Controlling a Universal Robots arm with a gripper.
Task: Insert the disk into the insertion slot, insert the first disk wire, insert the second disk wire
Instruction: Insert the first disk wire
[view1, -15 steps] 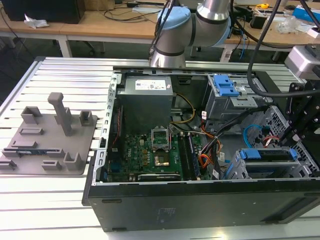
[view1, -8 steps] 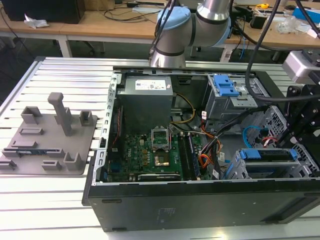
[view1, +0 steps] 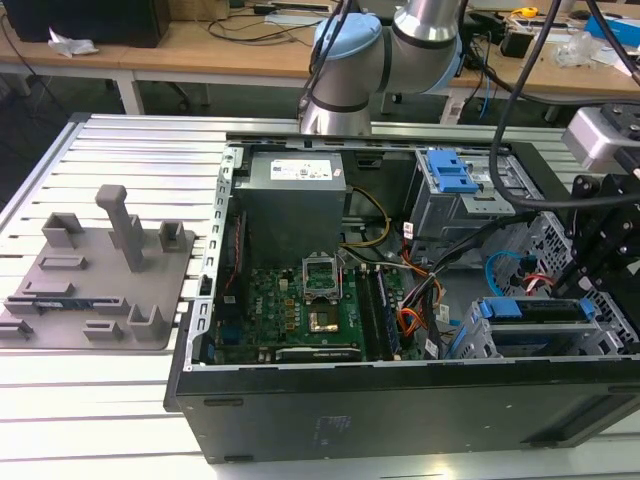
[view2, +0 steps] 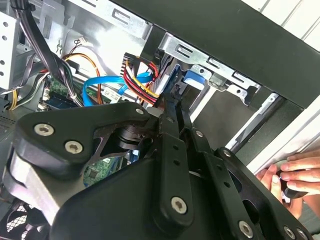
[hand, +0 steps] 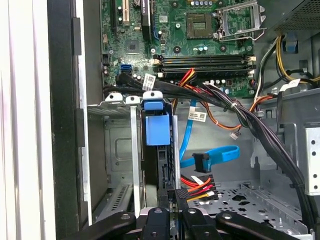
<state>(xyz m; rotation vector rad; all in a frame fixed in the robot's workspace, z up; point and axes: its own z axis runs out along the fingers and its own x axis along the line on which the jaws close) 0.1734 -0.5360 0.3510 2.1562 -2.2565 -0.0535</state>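
Watching from my console, I had the gripper (hand: 172, 212) closest in the first wrist view, its fingers (hand: 159, 220) drawn almost together on the black plug of the disk wire (hand: 197, 184) — the red, yellow and black bundle. The plug sat right at the exposed end of the disk (hand: 157, 132), which stood edge-on in its blue carrier; whether the plug was seated I could not tell. Beside them the blue data cable (hand: 212, 156) lay loose inside the case, its black end apart from the disk. In the second wrist view a person's hand (view2: 286, 175) showed just outside the case wall.

In the exterior view the computer case (view1: 400, 405) lay open on the slatted table (view1: 100, 400). The disk sat in the insertion slot (view1: 468, 338) at the near right corner — the gripper's black body over it. Farther in I saw the motherboard (view1: 290, 300), then the power supply (view1: 295, 190), and beyond those the arm (view1: 400, 45). Well off to the left stood a grey fixture (view1: 100, 290).
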